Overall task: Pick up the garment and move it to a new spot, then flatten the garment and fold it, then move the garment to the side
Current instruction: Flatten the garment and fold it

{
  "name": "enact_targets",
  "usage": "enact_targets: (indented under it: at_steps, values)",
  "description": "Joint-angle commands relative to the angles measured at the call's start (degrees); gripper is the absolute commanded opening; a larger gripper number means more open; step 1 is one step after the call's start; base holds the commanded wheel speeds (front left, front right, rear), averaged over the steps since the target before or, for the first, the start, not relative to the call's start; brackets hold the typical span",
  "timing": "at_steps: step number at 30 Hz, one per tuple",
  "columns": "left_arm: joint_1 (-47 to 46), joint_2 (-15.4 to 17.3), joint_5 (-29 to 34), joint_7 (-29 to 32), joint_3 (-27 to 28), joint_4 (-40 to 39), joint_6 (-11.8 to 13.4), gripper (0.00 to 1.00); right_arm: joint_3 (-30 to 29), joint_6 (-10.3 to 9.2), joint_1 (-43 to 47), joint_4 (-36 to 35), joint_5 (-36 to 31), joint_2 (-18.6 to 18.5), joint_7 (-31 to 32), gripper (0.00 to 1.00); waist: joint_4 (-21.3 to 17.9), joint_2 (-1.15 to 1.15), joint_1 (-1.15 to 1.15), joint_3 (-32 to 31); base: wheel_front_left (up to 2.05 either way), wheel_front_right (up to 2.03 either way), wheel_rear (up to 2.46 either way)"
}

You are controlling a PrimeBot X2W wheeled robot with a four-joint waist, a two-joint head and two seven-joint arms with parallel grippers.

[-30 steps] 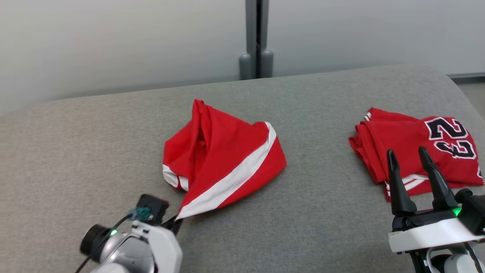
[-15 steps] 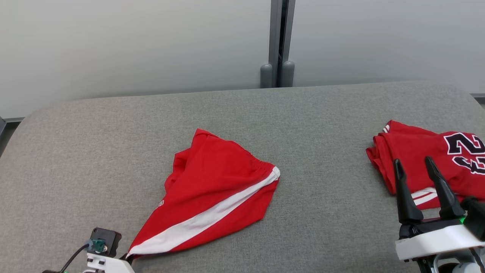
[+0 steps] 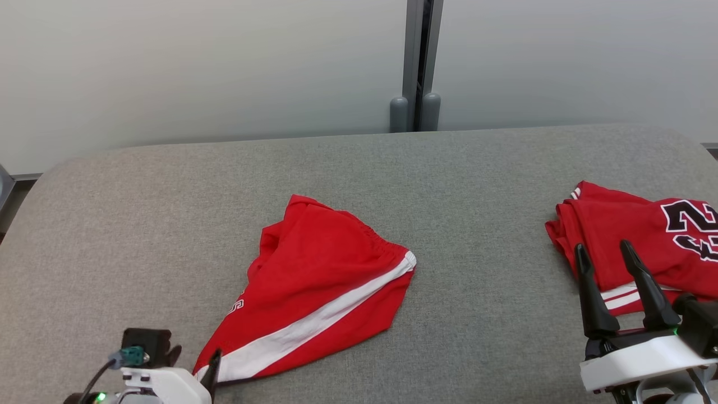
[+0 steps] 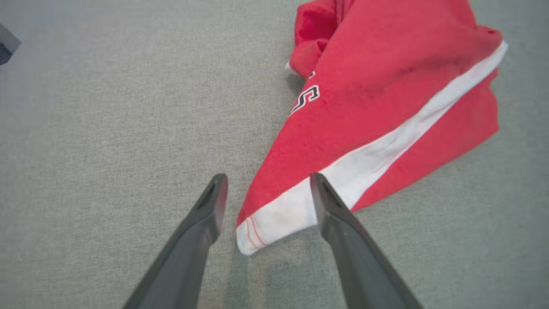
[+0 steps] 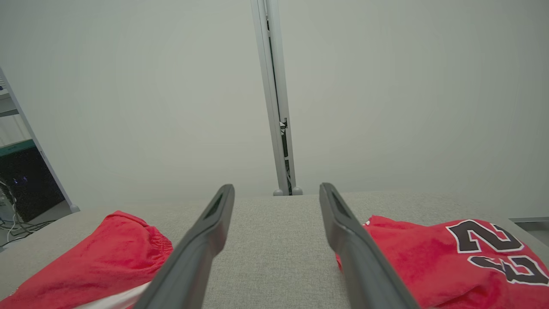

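Left tool (image 4: pixel 266 182) spread, straddling shorts (image 3: pixel 320 292) corner, apparently without contact; right tool (image 3: pixel 601 249) spread, empty.

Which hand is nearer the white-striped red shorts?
Left. The open left hand straddles a corner of the white-striped red shorts; the right hand hangs apart, by the folded red jersey.

The crumpled red fabric shorts (image 3: pixel 314 280) carry a broad white side stripe and a black-outlined white letter. At the right, the folded red jersey (image 3: pixel 628 241) shows black numerals edged white. The woven-fabric desk (image 3: pixel 477 185) is mottled grey. The left pincer (image 4: pixel 268 177) and right pincer (image 3: pixel 601 247) have dark grey fingers.
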Motion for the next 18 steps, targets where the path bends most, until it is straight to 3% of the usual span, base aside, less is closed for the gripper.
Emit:
enact_targets:
  at_steps: [1, 11, 18]
  values:
    - [0.2, 0.1, -0.4, -0.6, 0.7, -0.7, 0.6, 1.00, 0.1, 0.00, 0.3, 0.2, 0.2, -0.1, 0.3, 1.00, -0.1, 0.00, 0.00, -0.1, 0.00, 0.00, 0.00]
    - [1.3, -3.2, -1.2, -11.0, 6.0, -7.3, 4.9, 1.00, 0.6, 0.00, 0.8, 0.3, 0.6, 0.3, 0.0, 1.00, 0.0, 0.00, 0.00, -0.5, 0.00, 0.00, 0.00]
    - [0.6, -6.4, -1.2, -17.5, 6.1, -6.6, 4.4, 1.00, 2.8, 0.00, -0.3, 1.3, 1.4, -0.1, 1.0, 1.00, 1.8, 0.00, 0.00, -0.3, 0.00, 0.00, 0.00]
